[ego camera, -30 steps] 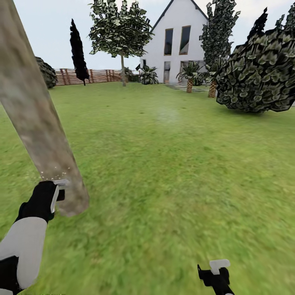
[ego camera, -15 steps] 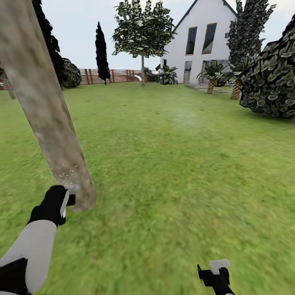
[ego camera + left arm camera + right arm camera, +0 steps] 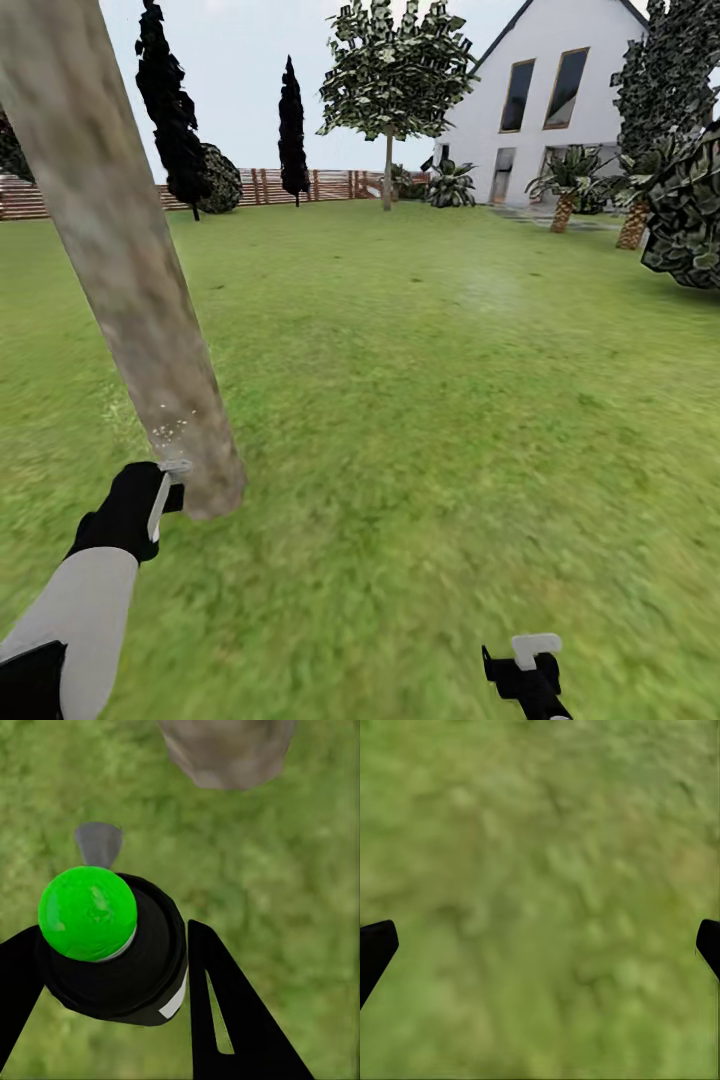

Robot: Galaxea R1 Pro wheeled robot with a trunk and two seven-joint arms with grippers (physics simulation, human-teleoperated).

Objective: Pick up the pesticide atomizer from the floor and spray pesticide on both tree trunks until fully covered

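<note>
A thick mottled grey-tan tree trunk leans across the left of the head view, its base on the grass. My left gripper sits right against that base, shut on the pesticide atomizer, a black bottle with a bright green round top and a grey nozzle. A few whitish pesticide specks cling to the trunk just above the gripper. The trunk base also shows in the left wrist view. The second tree stands far off by the fence. My right gripper hangs open over bare grass.
The lawn stretches wide ahead and to the right. A slat fence and dark cone trees line the far side. A white house, short palms and a big leafy bush stand at the right.
The whole head view has swung left, so the house and far tree slid right. My left gripper stays by the trunk base, with specks still on the bark.
</note>
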